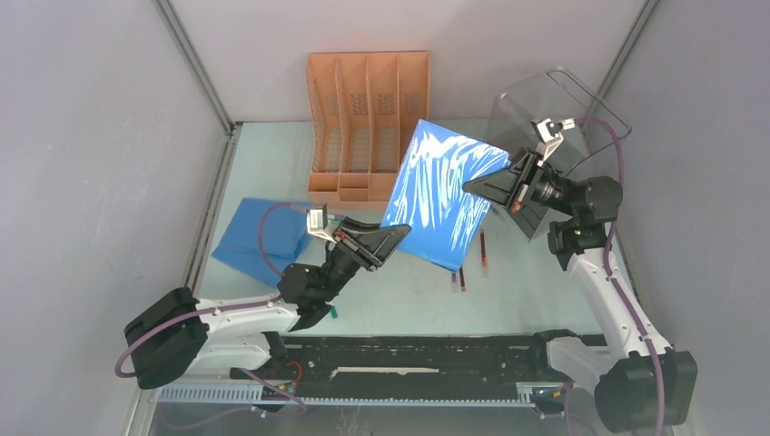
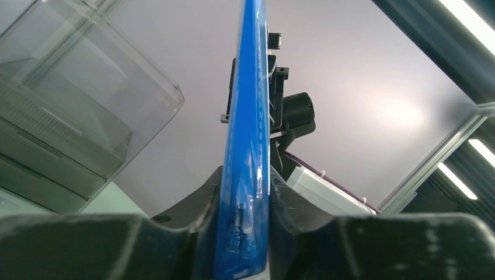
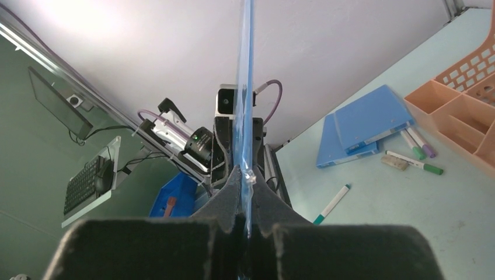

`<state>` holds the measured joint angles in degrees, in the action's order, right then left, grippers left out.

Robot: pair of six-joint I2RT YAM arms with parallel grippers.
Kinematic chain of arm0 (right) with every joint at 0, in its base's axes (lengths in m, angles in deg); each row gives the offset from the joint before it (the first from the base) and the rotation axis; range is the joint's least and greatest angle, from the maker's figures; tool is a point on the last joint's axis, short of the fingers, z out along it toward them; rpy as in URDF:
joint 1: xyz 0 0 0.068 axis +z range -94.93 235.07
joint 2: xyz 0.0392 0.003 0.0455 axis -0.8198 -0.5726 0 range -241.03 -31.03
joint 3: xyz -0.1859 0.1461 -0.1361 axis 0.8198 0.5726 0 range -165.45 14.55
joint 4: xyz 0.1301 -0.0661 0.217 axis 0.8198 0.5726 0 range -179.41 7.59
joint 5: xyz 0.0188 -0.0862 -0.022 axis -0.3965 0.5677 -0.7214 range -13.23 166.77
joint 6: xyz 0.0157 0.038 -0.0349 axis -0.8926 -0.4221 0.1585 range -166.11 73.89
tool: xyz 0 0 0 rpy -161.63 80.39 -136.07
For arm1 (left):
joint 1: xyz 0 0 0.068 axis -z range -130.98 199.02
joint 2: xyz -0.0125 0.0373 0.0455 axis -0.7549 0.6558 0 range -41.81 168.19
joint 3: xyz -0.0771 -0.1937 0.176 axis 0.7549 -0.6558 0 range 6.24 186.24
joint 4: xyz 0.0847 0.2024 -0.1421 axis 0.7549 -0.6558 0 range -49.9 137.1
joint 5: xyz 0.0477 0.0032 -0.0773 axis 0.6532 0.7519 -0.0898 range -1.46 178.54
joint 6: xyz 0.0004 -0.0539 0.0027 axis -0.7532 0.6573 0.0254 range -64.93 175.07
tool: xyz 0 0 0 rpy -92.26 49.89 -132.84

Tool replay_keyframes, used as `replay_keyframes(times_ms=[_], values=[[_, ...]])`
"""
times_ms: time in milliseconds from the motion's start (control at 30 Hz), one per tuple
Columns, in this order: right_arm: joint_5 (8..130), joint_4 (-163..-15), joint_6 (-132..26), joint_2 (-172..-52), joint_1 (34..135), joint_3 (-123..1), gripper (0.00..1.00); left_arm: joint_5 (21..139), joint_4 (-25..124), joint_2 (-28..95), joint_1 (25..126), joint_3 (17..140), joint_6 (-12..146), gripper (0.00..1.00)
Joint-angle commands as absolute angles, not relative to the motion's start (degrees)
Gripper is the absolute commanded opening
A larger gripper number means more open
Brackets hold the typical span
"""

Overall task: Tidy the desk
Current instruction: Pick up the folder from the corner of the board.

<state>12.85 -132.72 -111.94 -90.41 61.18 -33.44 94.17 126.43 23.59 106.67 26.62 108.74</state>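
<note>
Top external shows my left gripper closing on the lower left edge of a blue folder and my right gripper clenched on its right edge, holding it tilted in the air. The desk lies beneath it, an orange file rack standing at its back.

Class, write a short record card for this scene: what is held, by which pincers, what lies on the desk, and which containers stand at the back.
held item: blue folder, lifted, tilted
left pincer: closing on its lower left edge
right pincer: shut on its right edge
on desk: blue binders at left, pens
at back: orange file rack, clear bin
</note>
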Motion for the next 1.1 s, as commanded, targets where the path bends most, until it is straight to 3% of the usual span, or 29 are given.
replay_keyframes(times_ms=[0,67,133,167,233,433,500,767,933,1067], values=[[12.4,-133.1,-110.1,-89.0,61.4,-33.5,0.0,92.1,128.4,23.1,106.9,27.4,109.0,0.24],[11.9,-133.0,-109.5,-88.9,61.5,-33.4,0.0,90.3,128.3,22.6,106.8,27.6,107.7,0.03],[11.6,-132.2,-108.2,-88.4,61.5,-33.5,0.0,89.0,128.2,21.8,106.7,27.5,107.0,0.0],[11.4,-131.4,-107.3,-88.1,61.5,-33.5,0.05,89.0,128.1,21.2,106.5,27.3,106.6,0.0],[10.8,-129.8,-105.0,-87.4,61.6,-33.4,0.21,87.7,127.5,19.7,106.0,26.5,105.8,0.0],[10.0,-117.1,-89.3,-83.4,61.6,-33.4,0.84,86.6,120.8,9.9,99.7,21.5,106.1,0.0],[11.4,-108.5,-80.8,-82.1,61.5,-33.4,0.97,86.2,114.4,4.4,96.3,20.3,105.3,0.0],[12.7,-104.6,-73.1,-81.5,59.4,-30.8,1.0,95.2,76.8,-17.5,88.5,25.1,91.1,0.0],[13.9,-104.7,-70.1,-81.7,59.5,-28.6,1.0,104.0,66.2,-15.1,86.0,31.2,81.5,0.0],[14.9,-103.2,-66.3,-81.5,59.5,-28.1,1.0,108.6,67.0,-8.9,84.2,35.0,74.1,0.0]])
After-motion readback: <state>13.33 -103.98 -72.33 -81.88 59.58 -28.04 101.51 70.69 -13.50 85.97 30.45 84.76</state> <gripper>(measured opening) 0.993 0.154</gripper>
